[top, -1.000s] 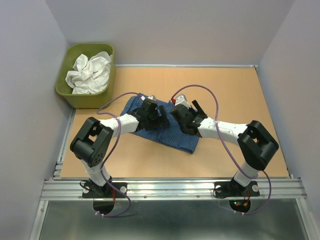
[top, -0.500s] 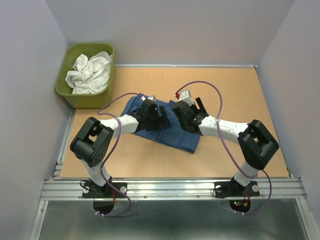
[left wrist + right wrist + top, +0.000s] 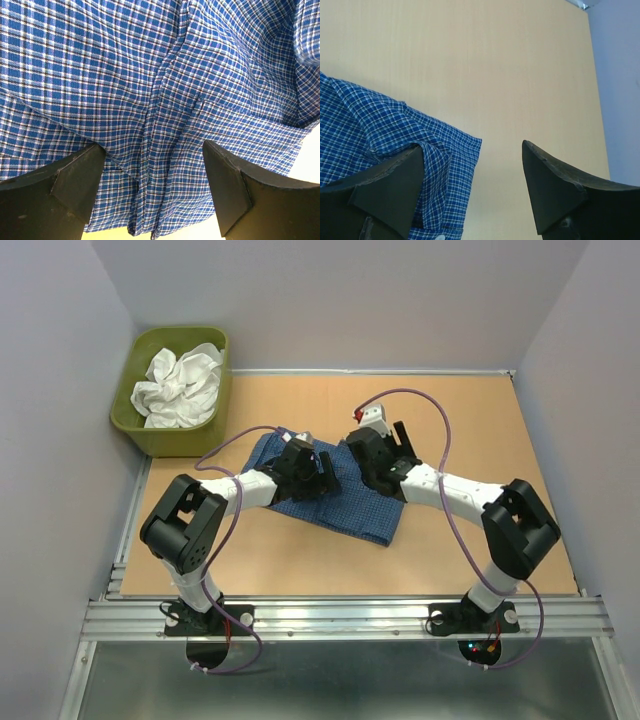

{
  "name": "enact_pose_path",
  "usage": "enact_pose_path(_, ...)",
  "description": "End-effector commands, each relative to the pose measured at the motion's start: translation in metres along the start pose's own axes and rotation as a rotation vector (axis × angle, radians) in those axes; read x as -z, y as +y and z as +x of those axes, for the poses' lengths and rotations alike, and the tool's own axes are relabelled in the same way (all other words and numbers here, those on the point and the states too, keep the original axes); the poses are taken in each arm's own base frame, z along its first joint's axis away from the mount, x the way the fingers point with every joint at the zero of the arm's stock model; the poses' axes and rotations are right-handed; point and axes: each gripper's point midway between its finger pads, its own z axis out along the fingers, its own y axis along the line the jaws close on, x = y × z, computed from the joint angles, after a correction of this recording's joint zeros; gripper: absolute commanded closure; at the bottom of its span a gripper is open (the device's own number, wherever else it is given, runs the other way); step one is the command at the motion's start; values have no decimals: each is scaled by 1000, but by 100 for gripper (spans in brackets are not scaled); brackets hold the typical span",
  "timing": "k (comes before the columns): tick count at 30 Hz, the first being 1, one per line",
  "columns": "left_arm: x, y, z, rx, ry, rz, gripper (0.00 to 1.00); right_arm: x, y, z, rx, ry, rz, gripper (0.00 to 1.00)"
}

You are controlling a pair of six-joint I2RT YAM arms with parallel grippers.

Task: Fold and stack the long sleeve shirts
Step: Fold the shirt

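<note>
The dark blue checked shirt [image 3: 350, 510] lies mid-table [image 3: 470, 420], while the white garment [image 3: 182, 385] sits crumpled in the green tub [image 3: 135, 425] at the far left. The left gripper [image 3: 152, 147] hangs wide open over the shirt, holding nothing. The right gripper [image 3: 472, 145], equally spread and empty, hovers at the shirt's far right edge.

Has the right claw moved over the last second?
Yes. The right claw shifted farther from the robot, toward the far edge of the blue checked shirt.

Bright, even overhead light; soft shadows; sharp focus.
</note>
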Motion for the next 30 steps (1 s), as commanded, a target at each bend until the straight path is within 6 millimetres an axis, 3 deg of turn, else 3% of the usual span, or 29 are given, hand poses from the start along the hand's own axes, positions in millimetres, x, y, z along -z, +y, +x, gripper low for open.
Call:
enact_pose_path(1,4,0,4,4,9,10,11,15,-18,-31,-128,-83,-43,22)
enact_pose_path(6,14,-7,-3,8,-22,26,11,36,7,-48,-118,-122,-300,35)
enact_pose_path(10,27,-12,-19,5,-82,25,11,42,31,-41,-70,-91,-427,46)
enact_pose_path(11,32,-15,-23,0,-98,27,11,42,34,-37,-61,-77,-438,53)
enact_pose_path(15,49,-12,-40,4,-156,16,11,54,66,-26,-40,-45,-613,54)
enact_pose_path(19,70,-5,-54,-2,-212,-1,11,58,80,-20,-40,-24,-679,50)
enact_pose_path(21,80,6,-66,-12,-263,-41,11,55,78,-22,-93,-7,-652,50)
enact_pose_path(24,84,4,-71,-39,-277,-37,11,41,68,-24,-172,20,-606,51)
enact_pose_path(27,83,-9,-70,-71,-248,18,11,28,58,-18,-291,73,-582,54)
enact_pose_path(30,81,-34,-71,-111,-240,95,11,-2,26,-2,-475,153,-524,62)
